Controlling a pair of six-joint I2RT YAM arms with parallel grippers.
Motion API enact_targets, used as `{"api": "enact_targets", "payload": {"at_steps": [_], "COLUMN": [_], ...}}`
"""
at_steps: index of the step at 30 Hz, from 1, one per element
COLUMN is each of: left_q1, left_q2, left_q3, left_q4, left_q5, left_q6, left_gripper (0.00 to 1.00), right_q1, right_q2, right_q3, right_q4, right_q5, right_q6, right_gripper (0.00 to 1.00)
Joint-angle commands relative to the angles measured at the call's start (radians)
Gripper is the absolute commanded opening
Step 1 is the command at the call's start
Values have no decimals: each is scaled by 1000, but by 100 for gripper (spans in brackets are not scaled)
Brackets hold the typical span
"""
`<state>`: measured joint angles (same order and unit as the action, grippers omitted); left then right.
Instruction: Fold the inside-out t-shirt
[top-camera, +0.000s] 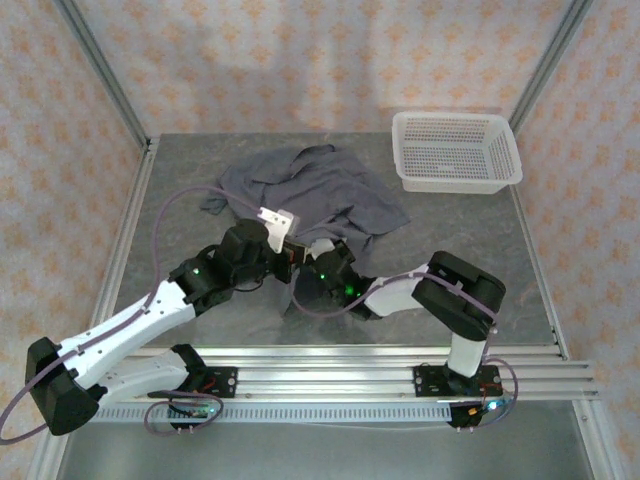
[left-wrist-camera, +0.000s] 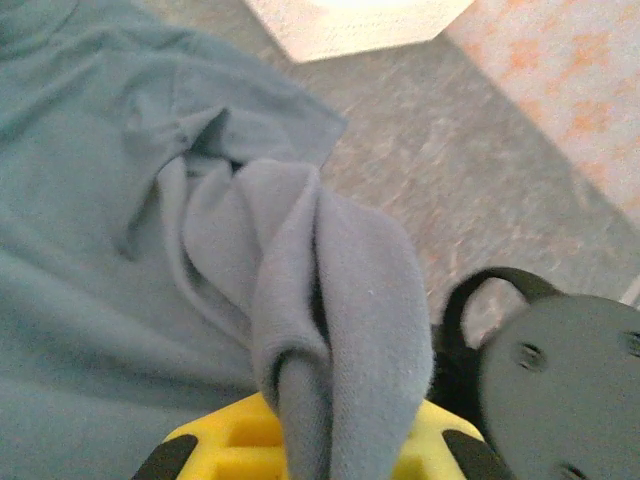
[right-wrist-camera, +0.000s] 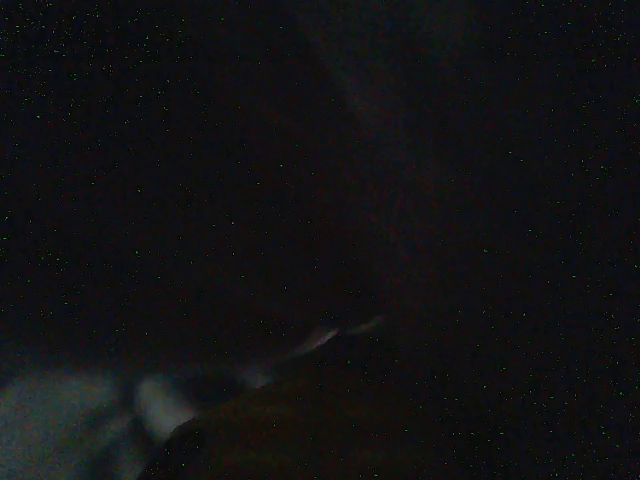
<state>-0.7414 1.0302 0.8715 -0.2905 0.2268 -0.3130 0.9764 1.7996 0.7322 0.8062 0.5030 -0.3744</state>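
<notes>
The inside-out t-shirt, dark slate-grey, lies crumpled on the table's middle back. My left gripper sits at its near edge, shut on a bunched fold. In the left wrist view that fold rises out of the yellow jaws of the left gripper, with the rest of the t-shirt spread to the left. My right gripper is pressed in right beside the left one, buried in the same near edge and shut on the cloth. The right wrist view is almost black, as if covered by fabric.
A white mesh basket stands at the back right, and its corner shows in the left wrist view. The right arm's dark round body crowds the left gripper. Bare grey table lies to the right; metal frame rails border the table.
</notes>
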Motion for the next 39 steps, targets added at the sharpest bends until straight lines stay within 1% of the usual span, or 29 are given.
{"api": "enact_targets", "payload": {"at_steps": [1, 3, 4, 5, 8, 9, 10, 11, 12, 14, 15, 16, 18, 20, 22, 25, 27, 30, 33, 36, 38, 39], "left_q1": [-10, -10, -10, -10, -11, -10, -10, -10, -10, -12, -15, -20, -35, -47, -50, -55, -69, -102, -165, -256, -308, -336], "left_q2": [20, 30, 31, 29, 24, 27, 32, 39, 44, 47, 41, 34, 15, -3, -13, -8, 18, 69, 119, 181, 221, 236], "left_q3": [102, 176, 206, 225, 259, 268, 281, 295, 307, 325, 330, 334, 345, 357, 365, 363, 380, 432, 496, 576, 623, 643], "left_q4": [-15, -88, -108, -113, -102, -98, -96, -95, -88, -68, -56, -43, -37, -59, -83, -56, -48, -65, -32, 12, 20, 16], "left_q5": [57, -24, -38, -43, -56, -53, -34, -1, 54, 164, 202, 226, 238, 203, 171, 205, 221, 236, 291, 332, 360, 370], "left_q6": [-135, -181, -189, -189, -196, -195, -187, -175, -160, -143, -143, -140, -116, -86, -65, -44, -28, 1, 21, 44, 70, 89], "left_gripper": [0, 0, 0, 0, 0, 0, 0, 0, 0, 0, 0, 0, 0, 0, 0, 0, 0, 0, 0, 0, 0, 0], "right_q1": [-31, -12, 8, 31, 110, 124, 120, 107, 73, -31, -85, -128, -168, -188, -193, -194, -202, -241, -248, -249, -250, -250], "right_q2": [21, 23, 32, 45, 111, 125, 124, 114, 93, 60, 59, 72, 91, 106, 118, 115, 75, 19, 53, 155, 222, 249], "right_q3": [35, 30, 23, 18, 30, 44, 55, 66, 78, 134, 180, 209, 213, 214, 247, 305, 312, 352, 448, 490, 519, 553], "right_q4": [142, 124, 125, 136, 194, 190, 168, 134, 71, -121, -225, -287, -287, -295, -376, -491, -503, -531, -636, -622, -619, -648], "right_q5": [18, -31, -55, -53, -20, -10, -9, -23, -69, -207, -252, -288, -341, -427, -489, -528, -582, -653, -625, -602, -613, -628], "right_q6": [36, 72, 80, 74, -13, -20, 6, 42, 105, 247, 315, 348, 354, 350, 363, 413, 459, 555, 560, 575, 580, 579], "right_gripper": [0, 0, 0, 0, 0, 0, 0, 0, 0, 0, 0, 0, 0, 0, 0, 0, 0, 0, 0, 0, 0, 0]}}
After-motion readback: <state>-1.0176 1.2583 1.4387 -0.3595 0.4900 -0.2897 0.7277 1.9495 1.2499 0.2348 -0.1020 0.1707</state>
